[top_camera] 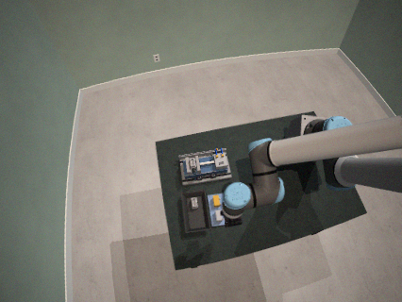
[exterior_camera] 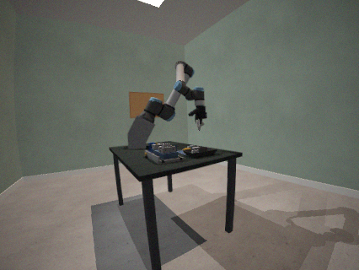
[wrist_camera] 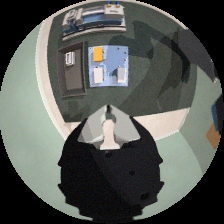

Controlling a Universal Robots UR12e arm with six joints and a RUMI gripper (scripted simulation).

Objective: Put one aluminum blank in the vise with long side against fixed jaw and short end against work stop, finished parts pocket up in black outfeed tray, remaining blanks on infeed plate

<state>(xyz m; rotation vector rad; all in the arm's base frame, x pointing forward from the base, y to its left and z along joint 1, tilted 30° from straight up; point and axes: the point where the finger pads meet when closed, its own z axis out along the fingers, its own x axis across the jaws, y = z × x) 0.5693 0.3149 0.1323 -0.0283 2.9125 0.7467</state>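
wrist view: yellow brass blank (wrist_camera: pixel 98 53) flat

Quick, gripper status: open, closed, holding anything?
Gripper: closed, fingers together, holding nothing; it hangs well above the infeed plate.

The arm's wrist covers the right side of the infeed plate (top_camera: pixel 213 210) at centre of the top view. In the exterior view, blocks on the table (exterior_camera: pixel 139 165) are too small to tell apart.
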